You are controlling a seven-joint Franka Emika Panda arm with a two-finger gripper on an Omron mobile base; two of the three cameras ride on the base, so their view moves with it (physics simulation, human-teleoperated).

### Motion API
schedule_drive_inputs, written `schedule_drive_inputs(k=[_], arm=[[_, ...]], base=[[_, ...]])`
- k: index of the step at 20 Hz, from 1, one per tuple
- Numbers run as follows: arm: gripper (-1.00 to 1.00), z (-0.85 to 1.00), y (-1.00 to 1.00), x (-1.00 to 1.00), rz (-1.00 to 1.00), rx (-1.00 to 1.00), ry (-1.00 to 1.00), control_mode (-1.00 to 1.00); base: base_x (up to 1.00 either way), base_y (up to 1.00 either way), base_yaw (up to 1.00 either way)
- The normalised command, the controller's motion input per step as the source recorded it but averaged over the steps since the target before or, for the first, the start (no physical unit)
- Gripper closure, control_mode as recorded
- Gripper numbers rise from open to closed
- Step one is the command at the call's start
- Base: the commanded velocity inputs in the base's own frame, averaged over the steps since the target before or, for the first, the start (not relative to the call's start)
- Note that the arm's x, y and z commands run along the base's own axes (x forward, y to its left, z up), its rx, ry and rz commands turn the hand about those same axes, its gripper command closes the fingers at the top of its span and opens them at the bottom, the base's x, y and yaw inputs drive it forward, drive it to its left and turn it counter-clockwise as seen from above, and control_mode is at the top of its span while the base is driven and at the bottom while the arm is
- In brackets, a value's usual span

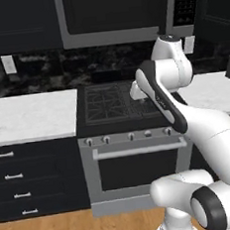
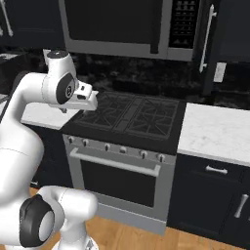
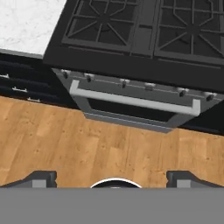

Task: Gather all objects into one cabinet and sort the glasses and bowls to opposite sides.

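Your hand: fingers spread wide, holding nothing, poised over the wood floor before the stove. White counter left of the stove. Cabinet with long pale handle at upper right; its inside is partly in sight.

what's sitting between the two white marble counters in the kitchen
The black gas stove with its oven below sits between the left counter and the right counter, as both base views show.

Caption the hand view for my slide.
Open gripper looks down at the stove, its oven door handle and the wood floor.
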Motion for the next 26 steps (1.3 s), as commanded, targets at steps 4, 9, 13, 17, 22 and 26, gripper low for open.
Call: schedule_drive_inputs(k=[4, 9, 13, 17, 22, 26], arm=[[-1.00, 0.00, 0.00, 0.00, 0.00, 0.00, 0.00, 1.00], [-1.00, 0.00, 0.00, 0.00, 0.00, 0.00, 0.00, 1.00], [-1.00, 0.00, 0.00, 0.00, 0.00, 0.00, 0.00, 1.00], [-1.00, 0.00, 0.00, 0.00, 0.00, 0.00, 0.00, 1.00], [-1.00, 0.00, 0.00, 0.00, 0.00, 0.00, 0.00, 1.00], [-1.00, 0.00, 0.00, 0.00, 0.00, 0.00, 0.00, 1.00]], base=[[0.00, -0.35, -0.32], [-0.07, -0.18, 0.00], [0.00, -0.89, 0.01], [0.00, -1.00, 0.00], [0.00, -1.00, 0.00], [0.00, -1.00, 0.00]])
